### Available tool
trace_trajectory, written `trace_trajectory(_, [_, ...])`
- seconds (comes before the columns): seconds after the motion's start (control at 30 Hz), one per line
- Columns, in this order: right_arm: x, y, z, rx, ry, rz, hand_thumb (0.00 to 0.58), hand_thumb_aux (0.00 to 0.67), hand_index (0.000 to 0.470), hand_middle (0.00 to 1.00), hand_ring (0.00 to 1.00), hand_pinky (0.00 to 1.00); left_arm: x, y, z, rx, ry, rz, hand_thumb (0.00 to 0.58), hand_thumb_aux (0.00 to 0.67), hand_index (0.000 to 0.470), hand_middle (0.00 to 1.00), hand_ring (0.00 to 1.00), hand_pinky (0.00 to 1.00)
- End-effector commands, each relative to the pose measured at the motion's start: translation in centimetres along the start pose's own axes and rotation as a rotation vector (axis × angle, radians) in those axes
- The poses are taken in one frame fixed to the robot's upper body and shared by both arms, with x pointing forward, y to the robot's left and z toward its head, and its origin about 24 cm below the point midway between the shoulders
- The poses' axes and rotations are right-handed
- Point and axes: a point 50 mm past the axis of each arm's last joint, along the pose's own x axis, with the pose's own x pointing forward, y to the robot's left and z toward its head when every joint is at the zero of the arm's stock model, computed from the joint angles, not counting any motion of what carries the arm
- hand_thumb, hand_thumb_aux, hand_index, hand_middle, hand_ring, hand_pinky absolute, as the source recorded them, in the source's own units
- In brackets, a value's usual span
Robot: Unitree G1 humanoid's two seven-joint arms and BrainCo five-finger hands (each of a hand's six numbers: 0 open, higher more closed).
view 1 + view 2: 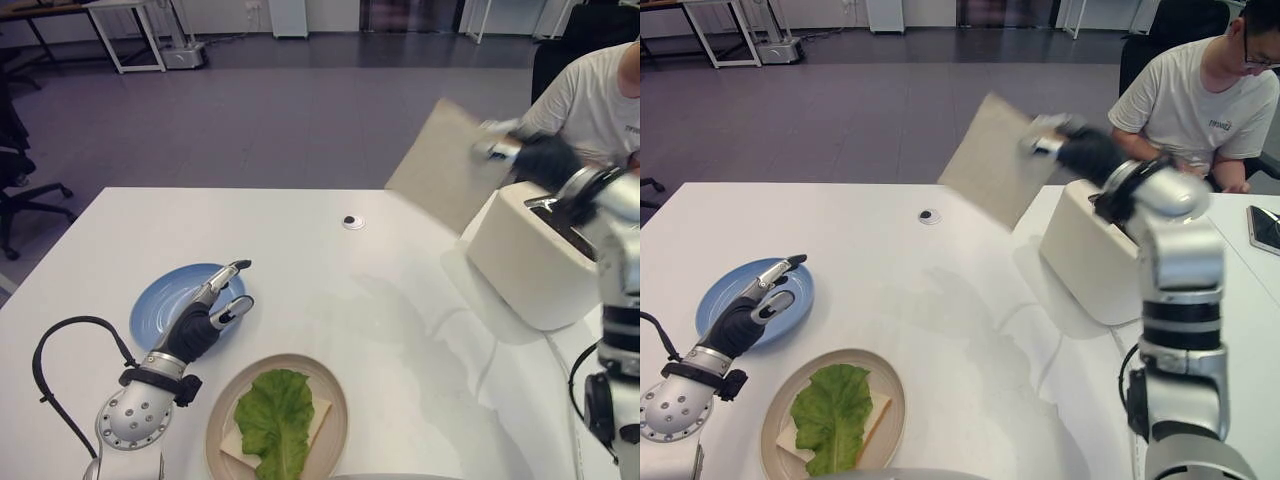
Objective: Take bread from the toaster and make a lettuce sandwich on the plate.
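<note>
Main risk: dropping the thin tan square toast slice (pixel 990 160). Pinched by one edge only in the dark right hand (pixel 1072 140), high in the air, up-left of the boxy smooth white toaster (pixel 1090 255) and well apart from the target plate. Too blurred at the fingers to judge grip firmness. Looks stiff, light and dry-surfaced; could pivot in the pinch or slip out on the way across and end up on the smooth white table (pixel 350 320).

Second risk: bad placement. Has to land flat on the crinkled green lettuce leaf (pixel 275 420), laid over a pale square bread slice (pixel 320 408) on the round beige plate (pixel 338 400). Soft, floppy, uneven leaf, overhanging the bread at the near edge. Could push it off, or leave the top slice tilted, if released too high or off-centre.

Third: clash with the left hand (pixel 205 315). Empty, fingers loosely spread, hanging over the glossy round blue plate (pixel 150 300), just beside the beige one. Close enough to crowd the drop path.
</note>
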Motion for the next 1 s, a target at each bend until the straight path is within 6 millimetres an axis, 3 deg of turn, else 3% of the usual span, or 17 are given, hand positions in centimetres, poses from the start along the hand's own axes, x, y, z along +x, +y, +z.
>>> trace_trajectory(0.03, [0.4,8.0,-2.6,0.083,0.074,0.221,0.58,0.67,0.47,0.0,0.0,0.0,1.2,0.1,0.7,-0.002,-0.048,0.001,0.0,0.0,0.0,0.0,0.0,0.0])
trace_trajectory(0.33, [-0.2,18.0,-3.5,0.204,0.117,0.355,0.58,0.67,0.47,0.0,0.0,0.0,2.4,0.4,1.4,0.006,-0.092,0.012,0.0,0.0,0.0,0.0,0.0,0.0])
trace_trajectory(0.53, [-0.7,22.3,-2.5,0.283,0.098,0.373,0.58,0.67,0.47,0.0,0.0,0.0,2.2,0.5,1.3,0.009,-0.084,0.032,0.0,0.0,0.0,0.0,0.0,0.0])
trace_trajectory(0.77, [-1.4,25.0,-2.5,0.248,0.096,0.435,0.58,0.67,0.47,0.0,0.0,0.0,1.9,0.4,1.3,0.013,-0.078,0.044,0.0,0.0,0.0,0.0,0.0,0.0])
trace_trajectory(1.0, [-2.4,26.6,-4.5,0.124,0.114,0.476,0.58,0.67,0.47,0.0,0.0,0.0,1.7,0.1,1.4,0.026,-0.077,0.052,0.0,0.0,0.0,0.0,0.0,0.0])
